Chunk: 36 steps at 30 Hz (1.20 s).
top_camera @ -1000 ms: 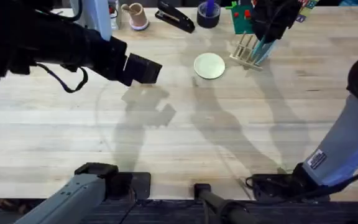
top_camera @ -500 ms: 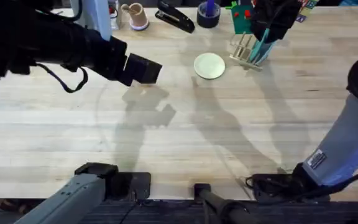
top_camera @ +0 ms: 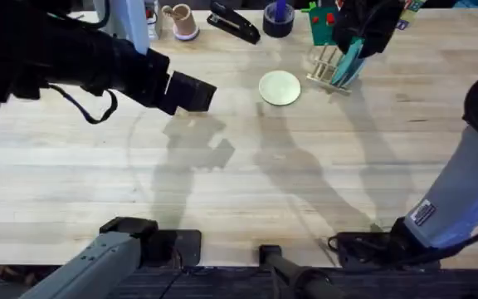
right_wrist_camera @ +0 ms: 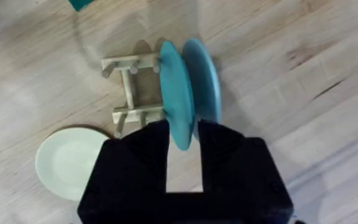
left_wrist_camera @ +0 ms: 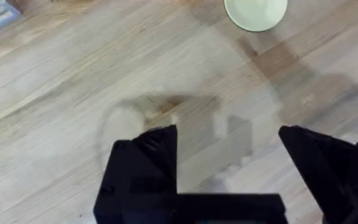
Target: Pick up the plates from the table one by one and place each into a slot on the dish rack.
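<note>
At upper right, the right gripper (right_wrist_camera: 183,138) is releasing a turquoise plate (right_wrist_camera: 176,102) in the dish rack (right_wrist_camera: 132,87).

Bare table (top_camera: 305,183) — clutter along far edge

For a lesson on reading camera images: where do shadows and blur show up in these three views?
Overhead: the left arm looms large, dark and blurred, and soft arm shadows lie across the table. Left wrist: a blocky shadow of the open left claw falls on the wood. Right wrist: the right claw, opening to release the blue plate, looks soft-edged up close.
</note>
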Each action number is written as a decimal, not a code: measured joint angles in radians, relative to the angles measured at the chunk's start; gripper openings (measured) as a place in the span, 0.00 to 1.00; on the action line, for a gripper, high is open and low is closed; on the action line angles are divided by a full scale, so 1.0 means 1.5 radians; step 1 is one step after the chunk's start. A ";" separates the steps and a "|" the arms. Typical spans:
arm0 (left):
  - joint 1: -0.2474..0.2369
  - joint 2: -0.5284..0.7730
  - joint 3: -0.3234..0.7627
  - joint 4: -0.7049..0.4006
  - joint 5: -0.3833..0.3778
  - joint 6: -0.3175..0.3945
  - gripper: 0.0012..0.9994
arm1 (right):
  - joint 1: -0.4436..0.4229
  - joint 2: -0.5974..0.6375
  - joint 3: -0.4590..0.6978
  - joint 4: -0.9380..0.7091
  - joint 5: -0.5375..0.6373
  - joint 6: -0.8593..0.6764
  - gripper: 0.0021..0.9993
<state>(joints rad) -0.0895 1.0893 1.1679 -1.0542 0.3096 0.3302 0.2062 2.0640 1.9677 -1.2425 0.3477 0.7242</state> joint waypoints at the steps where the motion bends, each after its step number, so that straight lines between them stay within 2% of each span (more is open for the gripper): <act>1: 0.000 0.000 0.000 0.000 0.000 0.000 0.99 | 0.000 0.000 0.007 -0.006 0.000 0.000 0.29; 7: 0.000 0.000 0.000 0.000 0.000 0.000 0.99 | 0.000 -0.003 0.080 -0.074 0.000 0.000 0.31; 10: 0.000 0.000 0.000 0.000 0.000 0.000 0.99 | 0.000 -0.009 0.130 -0.123 0.000 0.000 0.36; 11: 0.000 0.000 0.000 0.000 0.000 0.000 0.99 | 0.000 -0.011 0.147 -0.139 0.000 0.000 0.41; 13: 0.000 0.000 0.000 0.000 0.000 0.000 0.99 | 0.000 -0.014 0.179 -0.171 0.000 -0.002 0.64; 15: 0.000 0.000 0.000 0.000 0.000 0.000 1.00 | 0.001 -0.019 0.205 -0.200 0.000 -0.003 0.77; 25: 0.000 0.000 0.000 0.000 0.000 0.000 0.99 | 0.005 -0.027 0.233 -0.249 -0.011 -0.051 0.80; 27: 0.000 0.000 0.000 0.000 0.000 0.000 1.00 | 0.005 -0.028 0.233 -0.250 -0.013 -0.062 0.85; 29: 0.000 0.000 0.000 0.001 0.000 0.000 0.99 | 0.005 -0.028 0.233 -0.250 -0.014 -0.072 0.97; 36: 0.000 0.000 0.000 0.002 0.000 0.000 0.99 | 0.006 -0.074 0.225 -0.250 -0.016 -0.090 0.99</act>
<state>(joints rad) -0.0895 1.0893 1.1679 -1.0519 0.3094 0.3300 0.2157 1.9530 2.3055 -1.6173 0.3237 0.5886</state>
